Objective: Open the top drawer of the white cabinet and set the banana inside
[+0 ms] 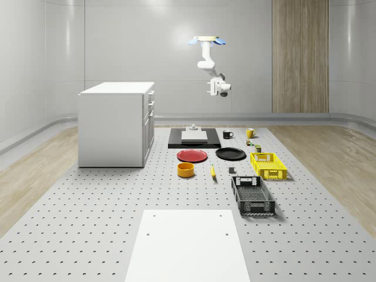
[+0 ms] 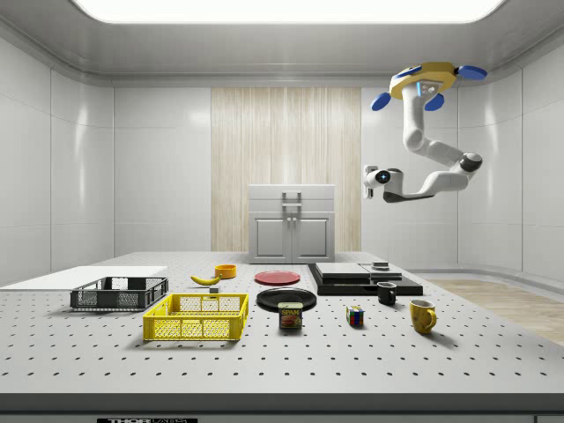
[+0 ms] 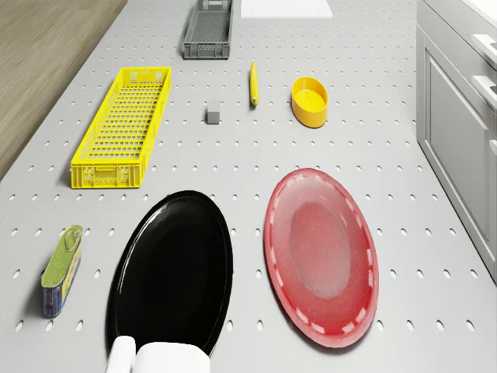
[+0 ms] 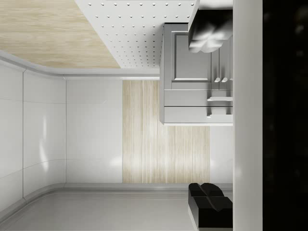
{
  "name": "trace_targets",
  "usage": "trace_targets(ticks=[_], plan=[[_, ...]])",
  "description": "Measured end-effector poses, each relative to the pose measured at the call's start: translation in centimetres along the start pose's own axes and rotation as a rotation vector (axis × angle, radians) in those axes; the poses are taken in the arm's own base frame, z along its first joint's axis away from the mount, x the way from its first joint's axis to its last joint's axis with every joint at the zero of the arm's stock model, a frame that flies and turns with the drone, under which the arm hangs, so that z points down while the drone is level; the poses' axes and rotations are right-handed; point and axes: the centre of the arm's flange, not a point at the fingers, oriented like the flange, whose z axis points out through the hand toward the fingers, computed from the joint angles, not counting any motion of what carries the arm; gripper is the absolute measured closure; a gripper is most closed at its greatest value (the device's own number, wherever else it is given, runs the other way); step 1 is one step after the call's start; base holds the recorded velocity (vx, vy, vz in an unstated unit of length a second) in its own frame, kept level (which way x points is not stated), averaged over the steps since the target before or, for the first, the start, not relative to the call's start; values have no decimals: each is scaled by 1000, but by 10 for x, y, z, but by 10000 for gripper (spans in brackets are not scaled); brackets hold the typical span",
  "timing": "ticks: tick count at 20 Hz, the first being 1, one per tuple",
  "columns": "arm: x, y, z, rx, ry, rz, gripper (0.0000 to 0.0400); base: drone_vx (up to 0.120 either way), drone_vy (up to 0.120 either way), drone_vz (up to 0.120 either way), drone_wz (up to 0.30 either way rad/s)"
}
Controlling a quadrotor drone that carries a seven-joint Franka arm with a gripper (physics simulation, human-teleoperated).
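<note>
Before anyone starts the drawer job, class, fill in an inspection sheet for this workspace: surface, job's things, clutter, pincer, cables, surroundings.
Surface: perforated table, white sheet at its near end.
Job's things: white cabinet, drawers shut; banana on the table beside the orange bowl.
Clutter: red plate, black plate, yellow crate, grey crate, two mugs, can, cube.
Pincer: pincer high in the air, holding nothing; drone hovers above the table's far end.
Cables: nothing seen.
Surroundings: white walls, wooden panel.
</note>
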Motion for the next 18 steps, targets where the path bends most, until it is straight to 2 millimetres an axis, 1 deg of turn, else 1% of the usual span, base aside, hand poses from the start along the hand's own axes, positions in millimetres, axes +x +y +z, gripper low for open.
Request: trace_targets(ticks=[18], plan=[[0,0,0,0,0,0,0,120,-120,0,0]])
